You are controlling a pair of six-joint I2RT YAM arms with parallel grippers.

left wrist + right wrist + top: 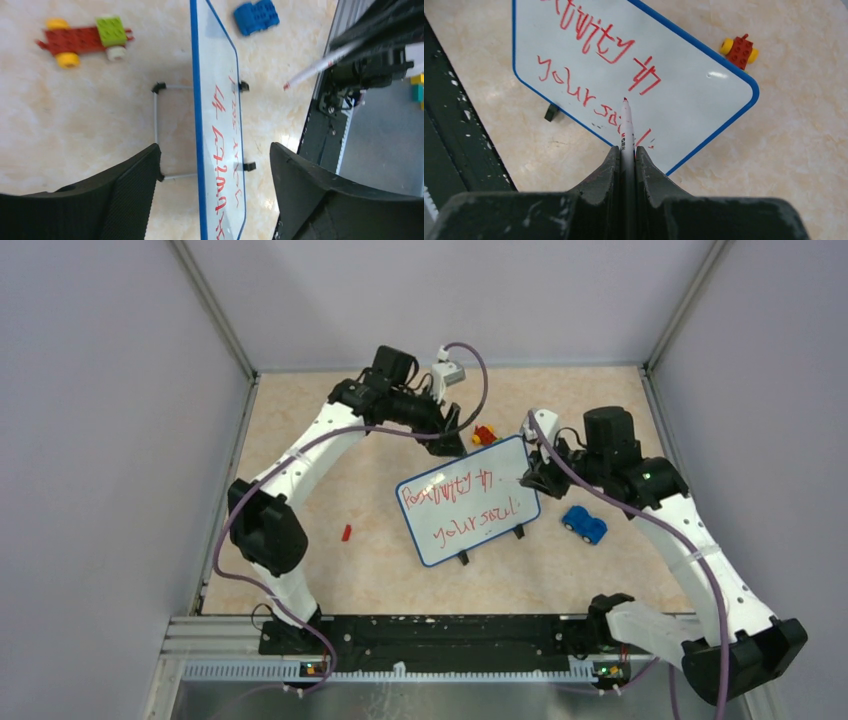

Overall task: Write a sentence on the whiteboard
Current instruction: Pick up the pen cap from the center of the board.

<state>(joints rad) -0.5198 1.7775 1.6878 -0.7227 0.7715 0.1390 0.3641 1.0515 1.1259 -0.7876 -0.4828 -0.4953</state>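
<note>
The whiteboard (467,502) stands tilted on its small black feet at the table's middle. It has a blue rim and carries the sentence (462,506) in two lines of red handwriting. My left gripper (450,440) is open at the middle of the board's far top edge. In the left wrist view its fingers (135,180) stand wide on either side of the board's edge (196,125) without touching it. My right gripper (626,150) is shut on a white marker (626,125). The marker's red tip hovers by the end of the sentence (594,45), near the board's right side (525,478).
A red, yellow and green brick car (485,435) lies just behind the board. To the board's right is a blue toy car (584,524), and a small red cap (346,533) sits to its left. A black rail (420,635) runs along the near edge.
</note>
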